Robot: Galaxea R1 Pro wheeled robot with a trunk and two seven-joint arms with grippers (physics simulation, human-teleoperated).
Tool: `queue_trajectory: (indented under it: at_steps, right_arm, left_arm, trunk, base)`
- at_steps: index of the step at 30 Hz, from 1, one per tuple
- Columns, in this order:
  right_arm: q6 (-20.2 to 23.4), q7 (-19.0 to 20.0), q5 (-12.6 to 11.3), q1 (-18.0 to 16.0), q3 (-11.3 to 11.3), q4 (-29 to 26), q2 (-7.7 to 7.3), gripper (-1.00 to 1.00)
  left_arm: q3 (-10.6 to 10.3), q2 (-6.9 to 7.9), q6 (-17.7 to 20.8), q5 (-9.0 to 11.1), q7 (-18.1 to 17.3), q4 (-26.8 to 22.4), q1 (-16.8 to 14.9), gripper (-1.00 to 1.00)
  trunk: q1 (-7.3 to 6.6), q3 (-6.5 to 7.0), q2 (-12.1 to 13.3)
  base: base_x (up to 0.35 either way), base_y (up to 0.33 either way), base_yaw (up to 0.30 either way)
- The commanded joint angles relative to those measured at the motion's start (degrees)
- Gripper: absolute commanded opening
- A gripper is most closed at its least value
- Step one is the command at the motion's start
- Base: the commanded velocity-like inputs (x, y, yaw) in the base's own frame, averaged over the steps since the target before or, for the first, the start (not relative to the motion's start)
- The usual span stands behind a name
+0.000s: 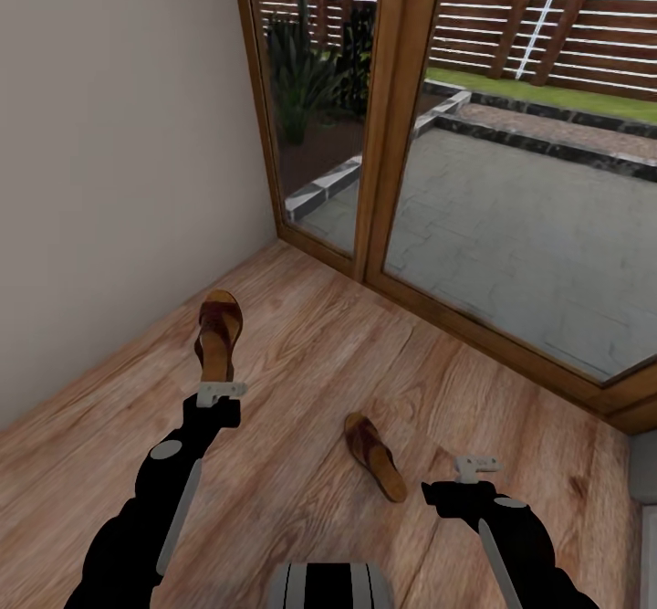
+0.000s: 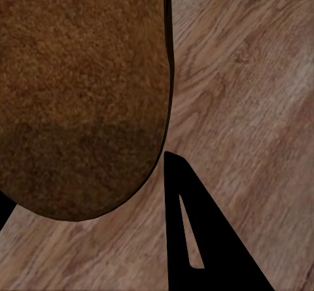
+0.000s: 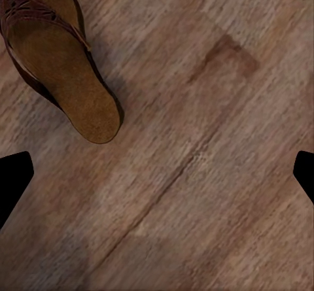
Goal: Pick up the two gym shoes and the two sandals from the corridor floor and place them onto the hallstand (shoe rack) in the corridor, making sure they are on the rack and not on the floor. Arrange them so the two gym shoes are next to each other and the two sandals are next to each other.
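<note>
Now no writing or brand is readable anywhere. My left gripper (image 1: 219,392) is open at the heel of one sandal (image 1: 218,334), which lies on the corridor floor (image 1: 301,353). Further right, the second sandal (image 1: 375,455) lies flat on the planks. My right gripper (image 1: 476,465) hangs beside it, fingers spread wide, touching nothing.

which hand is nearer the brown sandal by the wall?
Left. The left hand sits at the heel of that brown leather sandal; the right hand hangs far off, beyond the other sandal.
</note>
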Motion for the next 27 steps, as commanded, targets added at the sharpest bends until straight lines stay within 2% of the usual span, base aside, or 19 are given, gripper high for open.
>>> queue_trajectory:
  at_steps: [1, 9, 17, 27]
  right_arm:
    - [0.27, -0.01, 0.04, -0.02, 0.02, -0.06, -0.01, 1.00]
    - [0.27, -0.03, 0.33, -0.02, 0.02, -0.06, -0.01, 1.00]
    - [0.28, -0.03, 0.40, -0.02, 0.02, -0.06, -0.01, 1.00]
    - [0.27, -0.03, 0.40, -0.02, 0.02, -0.06, -0.01, 1.00]
  left_arm:
    - [-0.03, -0.01, 0.31, -0.35, 0.02, -0.08, -0.02, -1.00]
    - [-0.03, -0.01, 0.30, -0.35, 0.02, -0.08, -0.02, -1.00]
    - [0.00, -0.01, 0.30, -0.36, 0.02, -0.08, -0.02, -1.00]
    - [0.05, -0.01, 0.32, -0.38, 0.02, -0.16, -0.02, -1.00]
  trunk:
    - [-0.01, -0.04, -0.02]
    - [-0.01, -0.04, -0.02]
    - [-0.01, -0.04, -0.02]
    - [-0.01, -0.04, -0.02]
  base:
    - [0.059, -0.052, 0.000]
    - [0.075, -0.075, 0.005]
    - [0.004, -0.004, 0.199]
    - [0.123, -0.047, 0.025]
